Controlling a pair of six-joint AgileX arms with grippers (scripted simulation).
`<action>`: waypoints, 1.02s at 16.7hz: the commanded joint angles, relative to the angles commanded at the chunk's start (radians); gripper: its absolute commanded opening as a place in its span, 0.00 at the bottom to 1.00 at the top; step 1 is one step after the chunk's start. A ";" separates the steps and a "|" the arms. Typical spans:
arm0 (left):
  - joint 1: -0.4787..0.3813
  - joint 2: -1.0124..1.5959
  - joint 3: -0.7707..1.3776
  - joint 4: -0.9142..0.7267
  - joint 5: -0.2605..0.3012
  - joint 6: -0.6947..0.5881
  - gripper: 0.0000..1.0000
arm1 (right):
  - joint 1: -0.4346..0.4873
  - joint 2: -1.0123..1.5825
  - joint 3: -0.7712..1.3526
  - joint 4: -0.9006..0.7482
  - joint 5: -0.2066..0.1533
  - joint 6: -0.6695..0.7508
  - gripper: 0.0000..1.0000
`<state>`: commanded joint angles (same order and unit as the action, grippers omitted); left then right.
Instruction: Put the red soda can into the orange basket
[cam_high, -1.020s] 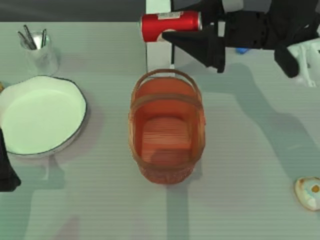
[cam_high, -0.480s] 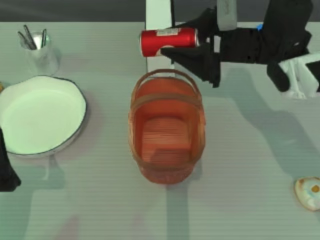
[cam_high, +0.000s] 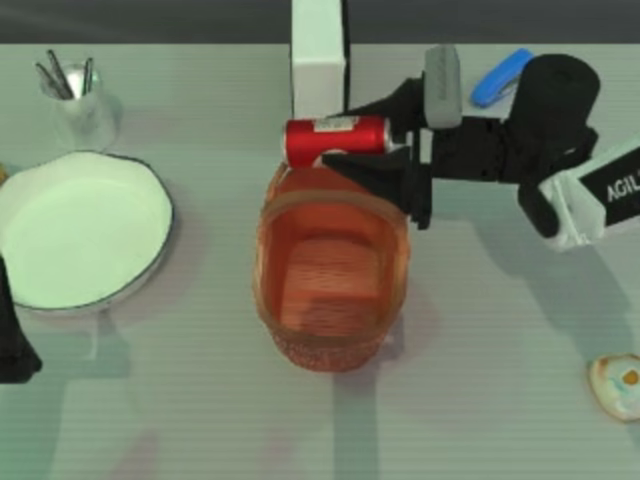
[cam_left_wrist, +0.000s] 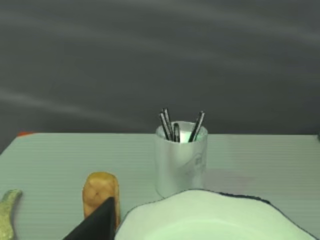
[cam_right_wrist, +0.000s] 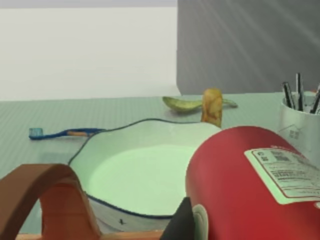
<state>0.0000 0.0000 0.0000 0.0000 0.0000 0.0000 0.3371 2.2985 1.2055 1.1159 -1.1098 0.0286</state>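
The red soda can, lying sideways in the right gripper and clamped between its fingers, has travelled from the table's far edge to the orange basket's far rim (release seems near); the left arm stays parked.

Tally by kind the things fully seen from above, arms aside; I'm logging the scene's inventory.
Open holders: 3 (orange basket, white bowl, pen cup)
Cans: 1 (red soda can, in the right claw)
Boxes: 1 (white box)
Small loose items: 2 (blue piece, cream piece)
Total: 7
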 joint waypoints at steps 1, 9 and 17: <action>0.000 0.000 0.000 0.000 0.000 0.000 1.00 | 0.000 0.000 0.000 0.000 0.000 0.000 0.00; 0.000 0.000 0.000 0.000 0.000 0.000 1.00 | 0.000 0.000 0.000 0.000 0.000 0.000 0.53; 0.000 0.000 0.000 0.000 0.000 0.000 1.00 | 0.000 0.000 0.000 0.000 0.000 0.000 1.00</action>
<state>0.0000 0.0000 0.0000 0.0000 0.0000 0.0000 0.3371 2.2985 1.2055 1.1159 -1.1098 0.0286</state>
